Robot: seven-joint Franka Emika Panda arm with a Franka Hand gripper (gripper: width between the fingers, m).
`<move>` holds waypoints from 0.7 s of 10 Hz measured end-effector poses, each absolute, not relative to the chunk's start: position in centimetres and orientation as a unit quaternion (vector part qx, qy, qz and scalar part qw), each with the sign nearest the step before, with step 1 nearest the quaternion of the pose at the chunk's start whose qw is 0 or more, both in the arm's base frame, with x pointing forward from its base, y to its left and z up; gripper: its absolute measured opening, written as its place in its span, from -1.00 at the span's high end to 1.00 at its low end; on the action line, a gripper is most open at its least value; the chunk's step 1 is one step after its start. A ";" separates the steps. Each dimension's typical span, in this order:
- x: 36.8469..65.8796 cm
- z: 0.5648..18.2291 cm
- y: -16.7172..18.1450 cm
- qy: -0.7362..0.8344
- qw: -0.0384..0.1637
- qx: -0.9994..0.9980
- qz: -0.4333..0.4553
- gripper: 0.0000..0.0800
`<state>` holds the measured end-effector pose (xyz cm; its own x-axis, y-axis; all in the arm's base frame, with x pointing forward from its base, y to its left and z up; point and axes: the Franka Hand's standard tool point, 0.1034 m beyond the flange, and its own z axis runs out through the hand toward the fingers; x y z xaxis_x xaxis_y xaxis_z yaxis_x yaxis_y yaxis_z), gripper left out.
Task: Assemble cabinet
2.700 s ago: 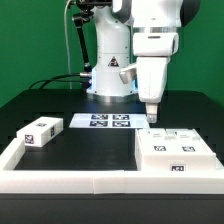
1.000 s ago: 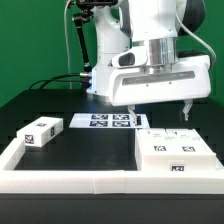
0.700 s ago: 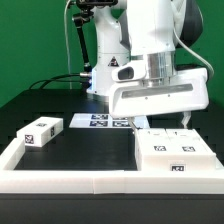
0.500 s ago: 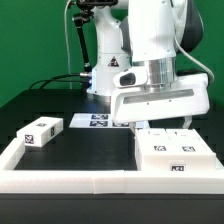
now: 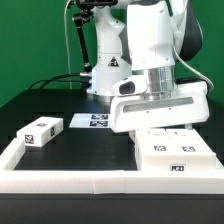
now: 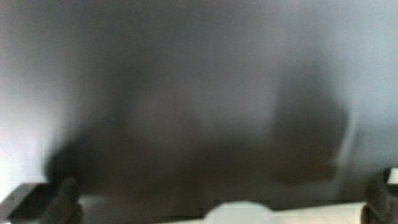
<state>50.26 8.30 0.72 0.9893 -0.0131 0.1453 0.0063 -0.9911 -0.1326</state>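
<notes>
The cabinet's large white body (image 5: pixel 178 152) lies at the exterior view's right, with black-and-white tags on its front. A smaller white tagged block (image 5: pixel 40 131) sits at the exterior view's left. My gripper (image 5: pixel 160 127) hangs low over the far edge of the large body, its wide hand facing the camera, and its fingertips are hard to make out there. The wrist view is badly blurred. It shows a dark finger (image 6: pixel 45 200) at one edge, the other finger at the opposite edge, and a white part (image 6: pixel 249 214) between them. The jaws stand wide apart and hold nothing.
The marker board (image 5: pixel 98 121) lies flat on the black table behind the parts, partly covered by my hand. A low white rim (image 5: pixel 60 180) edges the table's front and left. The arm's base (image 5: pixel 105 75) and cables stand at the back.
My hand has turned so its wide side faces the camera. It has come down from above the table to the far edge of the large cabinet body. The parts have not moved.
</notes>
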 end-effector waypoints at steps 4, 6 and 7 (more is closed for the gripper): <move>50.4 0.5 8.0 -0.015 0.065 -0.995 -0.074 0.12; 50.3 0.4 8.0 -0.029 0.064 -0.995 -0.074 0.58; 50.1 0.3 7.9 -0.036 0.063 -0.995 -0.073 0.89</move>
